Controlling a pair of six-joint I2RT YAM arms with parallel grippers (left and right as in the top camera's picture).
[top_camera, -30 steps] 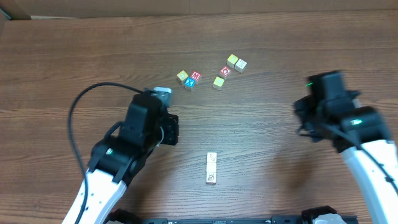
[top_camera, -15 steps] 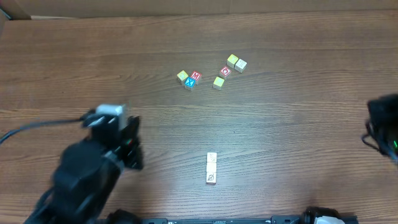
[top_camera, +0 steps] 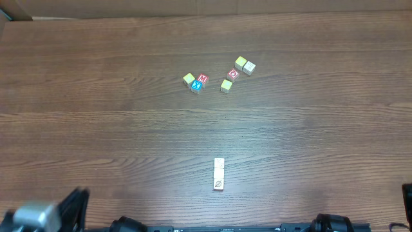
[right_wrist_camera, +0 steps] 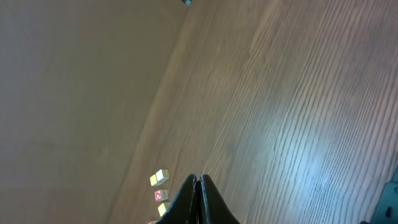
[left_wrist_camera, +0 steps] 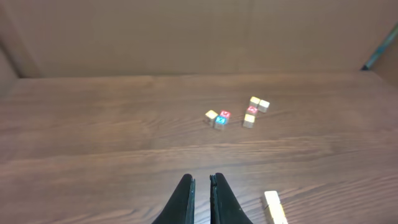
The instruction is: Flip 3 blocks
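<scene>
Three pale blocks (top_camera: 219,174) are sitting in a tight row, touching end to end, near the front edge of the surface (top_camera: 96,129). They are lying well apart from the loose cluster of coloured blocks (top_camera: 226,85) further back, which includes a red M (top_camera: 203,78), a blue X (top_camera: 196,86) and a red O (top_camera: 233,73); the row is probably keeping the flip set apart from the spares, but I cannot tell whether it is flipped yet. Left fingers (left_wrist_camera: 185,199) are sitting almost pressed together, gripping nothing, with the row just off to their right. Right fingers (right_wrist_camera: 188,200) are closing tight on nothing too. Both arms are hanging at the near corners, so this is likely a rest pose. The surface is showing brown wood grain, and a plain brown cardboard-like wall (left_wrist_camera: 186,37) is running behind it
</scene>
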